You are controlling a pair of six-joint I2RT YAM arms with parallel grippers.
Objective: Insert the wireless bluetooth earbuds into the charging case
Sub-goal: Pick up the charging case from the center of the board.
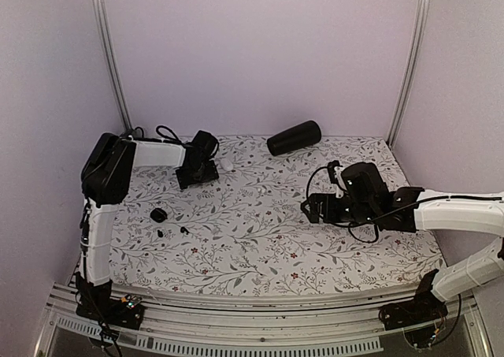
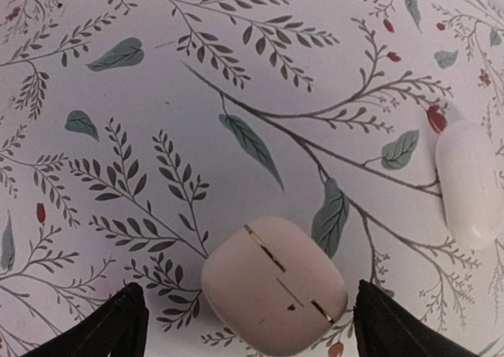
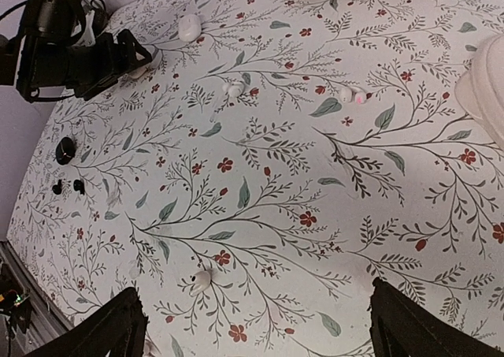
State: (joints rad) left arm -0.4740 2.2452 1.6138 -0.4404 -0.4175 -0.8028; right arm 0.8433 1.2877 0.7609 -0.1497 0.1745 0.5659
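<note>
plainly, two tiny glossy black earbuds (image 1: 161,233) lie near-left of the spread left end effector (image 1: 195,177), well apart from the spread right end effector (image 1: 309,208).

— What encloses the place?
— Plain pale walls (image 1: 260,57) at the back and both sides, faintly violet. A slim metal post (image 1: 109,65) stands in the left back corner, a second post (image 1: 411,65) in the right.
— And the worktop (image 1: 260,247)?
— Covered by a white cloth (image 3: 260,215) printed with grey twigs, green leaves and small red flowers. A ribbed aluminium rail (image 1: 260,325) runs along its near edge.
— The light?
— Soft and even, with faint shadows.
</note>
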